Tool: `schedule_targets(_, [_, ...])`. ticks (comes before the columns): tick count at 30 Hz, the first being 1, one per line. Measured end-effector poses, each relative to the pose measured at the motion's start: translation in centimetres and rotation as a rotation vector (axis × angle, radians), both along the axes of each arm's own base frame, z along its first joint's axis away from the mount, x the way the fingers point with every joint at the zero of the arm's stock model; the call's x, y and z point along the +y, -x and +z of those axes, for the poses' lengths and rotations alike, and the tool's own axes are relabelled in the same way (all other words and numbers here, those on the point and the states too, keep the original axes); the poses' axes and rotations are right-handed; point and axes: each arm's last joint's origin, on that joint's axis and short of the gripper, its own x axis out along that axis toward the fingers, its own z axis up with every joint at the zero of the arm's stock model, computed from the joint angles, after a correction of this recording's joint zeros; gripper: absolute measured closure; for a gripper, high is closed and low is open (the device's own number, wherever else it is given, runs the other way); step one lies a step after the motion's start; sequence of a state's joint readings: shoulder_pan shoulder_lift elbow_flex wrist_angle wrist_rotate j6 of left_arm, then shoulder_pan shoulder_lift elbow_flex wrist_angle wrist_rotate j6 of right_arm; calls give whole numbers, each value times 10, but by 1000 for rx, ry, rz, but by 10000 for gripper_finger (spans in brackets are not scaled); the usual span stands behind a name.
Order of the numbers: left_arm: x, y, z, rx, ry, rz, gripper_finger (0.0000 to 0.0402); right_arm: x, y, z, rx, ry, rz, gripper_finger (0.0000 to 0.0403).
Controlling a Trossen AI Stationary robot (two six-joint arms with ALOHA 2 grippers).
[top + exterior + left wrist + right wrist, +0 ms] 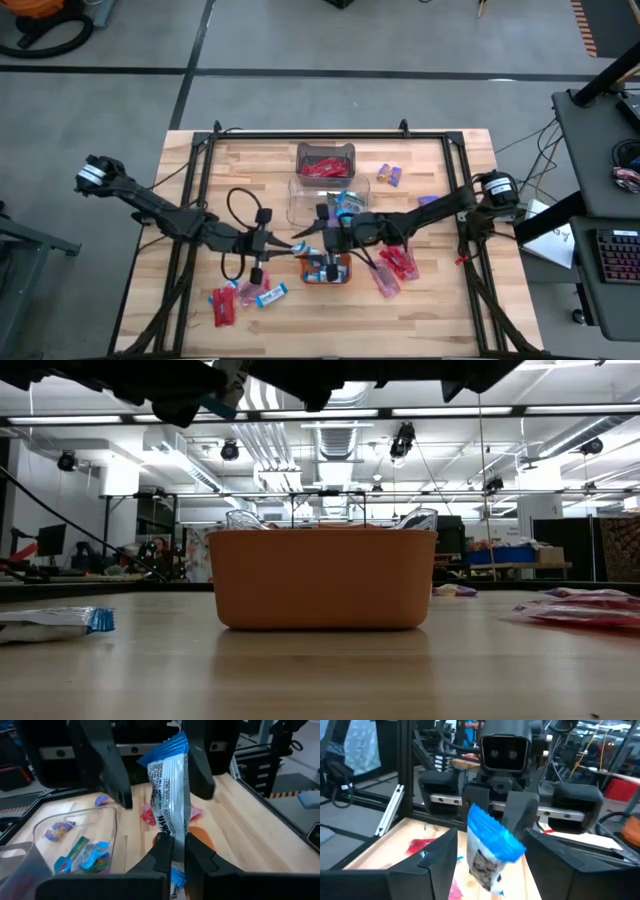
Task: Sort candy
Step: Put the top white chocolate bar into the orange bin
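Both grippers meet in mid-air just above the small orange tray (pixel 328 270) (pixel 322 580). My left gripper (pixel 177 851) (pixel 286 250) is shut on a blue-and-white candy bar (pixel 170 790) (pixel 492 845). My right gripper (pixel 492 862) (pixel 324 233) faces it and is open, one finger (pixel 115 775) on each side of the bar's blue far end, touching nothing that I can see. More candy lies flat on the table: a small heap of red and blue pieces (pixel 240 297), red packets (pixel 395 267) and purple wrappers (pixel 390 175). My left gripper pinches the candy bar between its two fingers at the end nearest it (pixel 172 834). It comes level from the table's left. The bar runs on from the fingertips, in line with them, toward my right gripper. It is lifted clear above the orange tray.
Two clear plastic bins stand at the far middle: one with red packets (pixel 325 162), one with blue wrappers (pixel 332 200) (pixel 82 855). Dark frame bars (pixel 200 180) run along the table's left, right and far sides. The orange tray holds a few blue-and-white bars.
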State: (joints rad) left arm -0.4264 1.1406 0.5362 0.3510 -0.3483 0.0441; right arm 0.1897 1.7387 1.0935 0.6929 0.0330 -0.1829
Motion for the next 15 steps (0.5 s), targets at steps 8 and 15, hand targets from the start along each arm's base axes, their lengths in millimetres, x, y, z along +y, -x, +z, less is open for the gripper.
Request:
schedule_targets(8, [1,-3,-2,4,5,-13,395,-4,-1,-2,11,-4,0,255])
schedule_targets(15, [3,-3,-2,14,26,8,384,-7,0,-3,37,-28,1,375])
